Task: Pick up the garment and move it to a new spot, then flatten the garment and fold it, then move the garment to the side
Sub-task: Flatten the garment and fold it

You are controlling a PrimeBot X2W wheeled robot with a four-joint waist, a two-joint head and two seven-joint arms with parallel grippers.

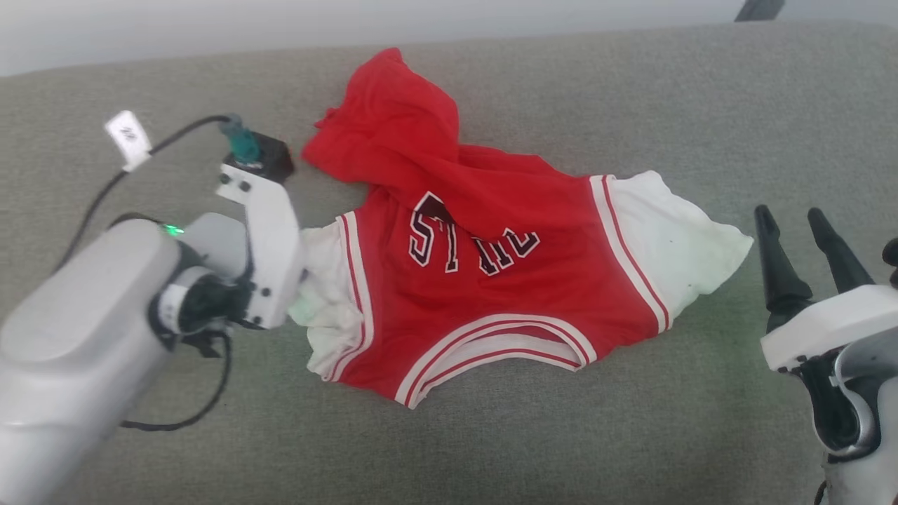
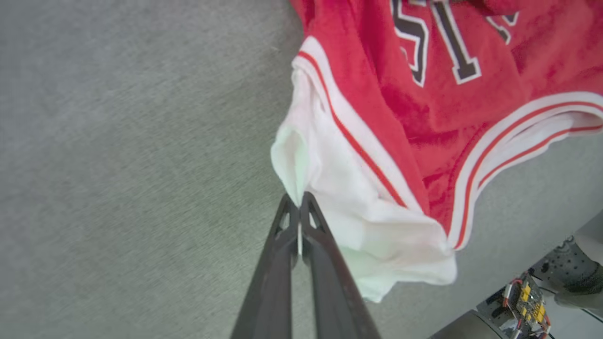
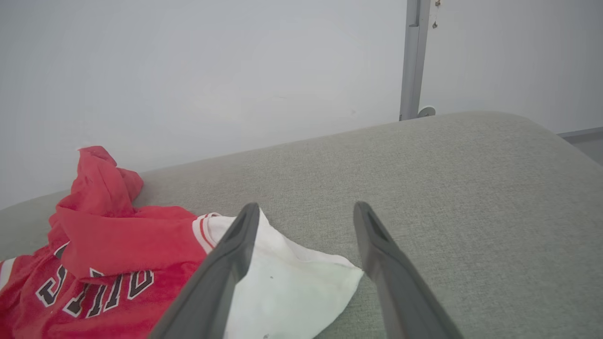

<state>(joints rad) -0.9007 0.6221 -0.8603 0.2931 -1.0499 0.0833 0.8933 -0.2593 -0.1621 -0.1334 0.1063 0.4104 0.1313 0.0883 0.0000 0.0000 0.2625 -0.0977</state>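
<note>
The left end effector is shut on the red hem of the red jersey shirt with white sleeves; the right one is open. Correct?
No: the left wrist view shows the left end effector shut on a white sleeve of the red jersey shirt, not its red hem. The rest holds.

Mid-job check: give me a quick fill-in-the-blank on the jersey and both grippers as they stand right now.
The left gripper is shut on the garment's ____ sleeve.
The right gripper is ____ and holds nothing.
The garment's body is ____ and lies on the grey cushion.
Missing words: white; open; red.
</note>
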